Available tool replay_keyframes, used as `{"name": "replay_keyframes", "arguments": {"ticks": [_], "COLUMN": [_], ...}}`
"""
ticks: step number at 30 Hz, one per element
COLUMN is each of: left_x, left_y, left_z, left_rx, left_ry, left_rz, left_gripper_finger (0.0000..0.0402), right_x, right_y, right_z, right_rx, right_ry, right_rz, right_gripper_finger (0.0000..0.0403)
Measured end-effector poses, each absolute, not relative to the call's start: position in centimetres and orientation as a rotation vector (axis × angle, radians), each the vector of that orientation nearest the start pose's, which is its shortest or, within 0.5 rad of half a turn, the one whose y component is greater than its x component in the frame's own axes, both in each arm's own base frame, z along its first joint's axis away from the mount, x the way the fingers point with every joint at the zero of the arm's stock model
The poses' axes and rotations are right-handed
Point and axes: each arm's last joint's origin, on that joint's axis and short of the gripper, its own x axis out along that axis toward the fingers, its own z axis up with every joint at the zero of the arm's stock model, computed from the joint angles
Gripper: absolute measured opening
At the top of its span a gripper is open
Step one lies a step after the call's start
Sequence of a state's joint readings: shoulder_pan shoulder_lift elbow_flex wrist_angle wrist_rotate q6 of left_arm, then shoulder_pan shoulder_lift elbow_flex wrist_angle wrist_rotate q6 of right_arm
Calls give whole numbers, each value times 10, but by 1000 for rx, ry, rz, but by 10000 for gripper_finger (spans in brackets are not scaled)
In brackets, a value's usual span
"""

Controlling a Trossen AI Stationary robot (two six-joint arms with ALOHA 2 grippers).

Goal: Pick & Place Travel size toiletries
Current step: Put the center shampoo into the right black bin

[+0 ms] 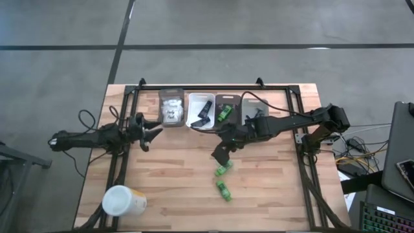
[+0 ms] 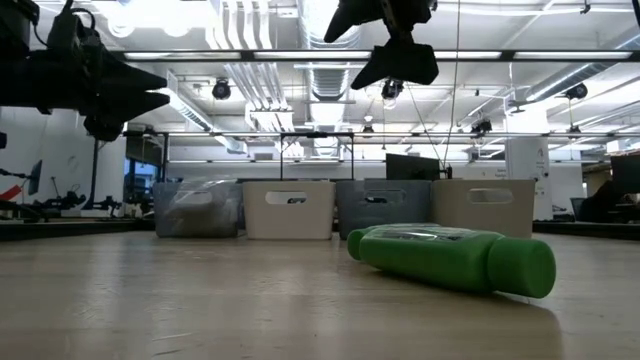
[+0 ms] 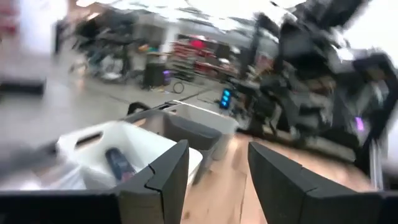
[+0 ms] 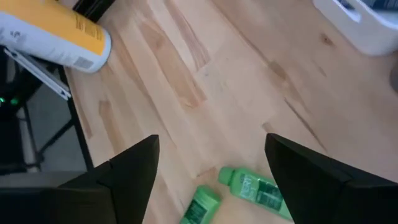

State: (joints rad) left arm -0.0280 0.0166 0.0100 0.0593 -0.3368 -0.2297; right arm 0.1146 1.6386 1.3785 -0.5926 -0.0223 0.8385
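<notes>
This is looking like a robotics lab or industrial workshop. Exposed ducts (image 2: 335, 75) and long strip lights (image 2: 400, 55) are running across an open ceiling above the table (image 1: 181, 175). A bare grey concrete floor (image 1: 58, 71) with dark seams is spreading around it. Cables (image 1: 352, 155) are trailing off the table's edge toward a laptop (image 1: 398, 152) and keyboard (image 1: 388, 217). Benches, monitors (image 2: 410, 166) and cluttered equipment are filling the room behind.
</notes>
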Motion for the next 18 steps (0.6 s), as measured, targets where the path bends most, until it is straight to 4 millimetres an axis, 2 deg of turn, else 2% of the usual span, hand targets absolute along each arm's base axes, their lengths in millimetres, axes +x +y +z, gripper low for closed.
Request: {"name": "replay_keyframes", "arguments": {"ticks": [4,9,18], "left_x": [98,99,99], "left_y": [2,-5,-3], "left_z": [171,168,168], "left_rx": [-27,-84,-87], "left_ry": [-47,-10,-17], "left_rz": [124,-98,-36], "left_gripper_finger": [170,172,172], "right_x": [351,351,351], "right_y": [41,41,43], "right_z": [289,289,289], "right_rx": [776,765,837], "right_ry": [850,851,849], "right_rz": [-249,-244,-270], "right_gripper_finger": [304,320,348]}}
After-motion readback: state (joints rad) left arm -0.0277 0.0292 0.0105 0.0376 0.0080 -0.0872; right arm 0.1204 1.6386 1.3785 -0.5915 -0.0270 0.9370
